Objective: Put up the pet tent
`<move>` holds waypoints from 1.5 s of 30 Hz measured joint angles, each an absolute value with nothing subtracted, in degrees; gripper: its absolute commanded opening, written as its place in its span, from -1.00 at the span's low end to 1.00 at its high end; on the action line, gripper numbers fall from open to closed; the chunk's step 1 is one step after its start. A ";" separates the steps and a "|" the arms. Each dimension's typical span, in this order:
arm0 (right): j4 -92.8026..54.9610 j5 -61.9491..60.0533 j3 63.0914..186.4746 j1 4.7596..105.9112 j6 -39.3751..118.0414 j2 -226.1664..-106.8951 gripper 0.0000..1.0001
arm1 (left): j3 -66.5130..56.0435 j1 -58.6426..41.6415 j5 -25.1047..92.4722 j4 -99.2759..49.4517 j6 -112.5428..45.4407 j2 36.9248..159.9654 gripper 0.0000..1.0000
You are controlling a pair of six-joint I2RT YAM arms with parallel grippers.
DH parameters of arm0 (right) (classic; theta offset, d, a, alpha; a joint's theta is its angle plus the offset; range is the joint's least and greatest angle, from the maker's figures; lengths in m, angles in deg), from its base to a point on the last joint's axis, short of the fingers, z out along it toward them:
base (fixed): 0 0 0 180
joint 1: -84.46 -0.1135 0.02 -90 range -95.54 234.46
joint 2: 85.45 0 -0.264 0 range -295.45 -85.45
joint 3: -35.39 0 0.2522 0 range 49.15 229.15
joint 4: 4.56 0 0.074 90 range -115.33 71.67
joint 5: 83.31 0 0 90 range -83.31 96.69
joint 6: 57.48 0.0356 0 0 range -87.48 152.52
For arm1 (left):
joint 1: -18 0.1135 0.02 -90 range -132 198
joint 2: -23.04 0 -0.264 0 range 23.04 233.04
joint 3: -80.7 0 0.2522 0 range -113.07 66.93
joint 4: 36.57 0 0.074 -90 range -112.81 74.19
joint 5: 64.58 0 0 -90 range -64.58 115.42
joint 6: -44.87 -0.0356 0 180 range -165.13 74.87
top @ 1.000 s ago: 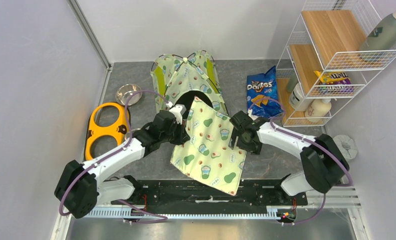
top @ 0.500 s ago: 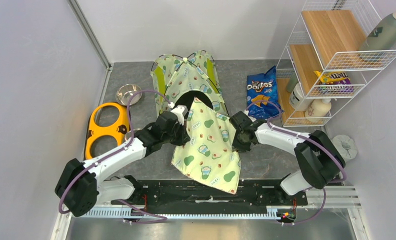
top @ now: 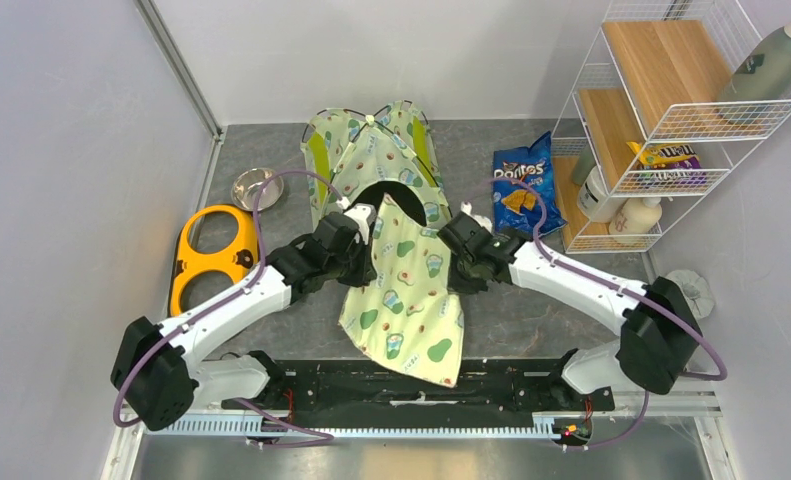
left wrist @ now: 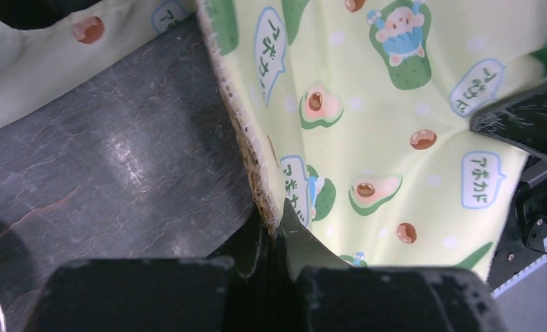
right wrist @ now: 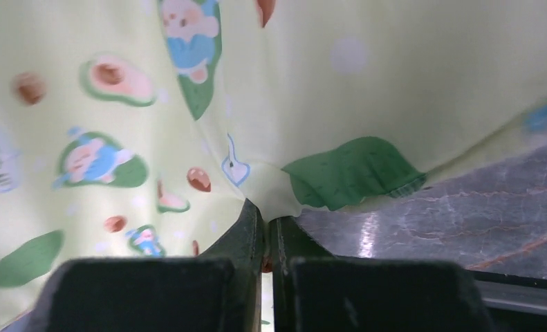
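Observation:
The pet tent stands as a dome at the back middle, its dark opening facing the arms. In front of it the flat avocado-print pad hangs lifted between both arms, its far corner at the opening. My left gripper is shut on the pad's stitched left edge; in the left wrist view the fingers pinch that seam of the pad. On the other side my right gripper is shut on the pad's right edge, and the right wrist view shows its jaws pinching a fold of the pad.
An orange two-hole bowl holder and a steel bowl lie at the left. A Doritos bag lies right of the tent, beside a white wire shelf with bottles and snacks. The black base rail runs along the near edge.
The right gripper closed on the pad's right edge and moved inward and toward the tent. The pad has bunched narrower and lifted. The left gripper kept its grip and shifted slightly toward the tent.

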State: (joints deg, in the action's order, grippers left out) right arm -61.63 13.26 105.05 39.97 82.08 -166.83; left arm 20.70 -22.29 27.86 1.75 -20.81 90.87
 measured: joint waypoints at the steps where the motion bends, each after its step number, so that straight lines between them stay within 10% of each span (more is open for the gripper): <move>1: -62.92 13.59 107.54 39.05 81.80 -166.64 -1.00 | 19.87 -22.32 27.34 2.95 -20.79 90.85 -0.96; 16: -62.12 9.70 128.78 34.42 71.13 -180.39 -1.00 | 14.18 -22.21 24.32 9.94 -18.32 96.90 -0.96; 45: -46.60 2.40 133.64 42.75 61.18 -194.94 -0.69 | 13.24 -16.13 29.46 2.05 -17.80 102.06 -0.96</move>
State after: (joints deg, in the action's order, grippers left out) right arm -46.60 2.40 133.64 42.75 61.18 -194.94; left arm 13.24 -16.13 29.46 2.05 -17.80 102.06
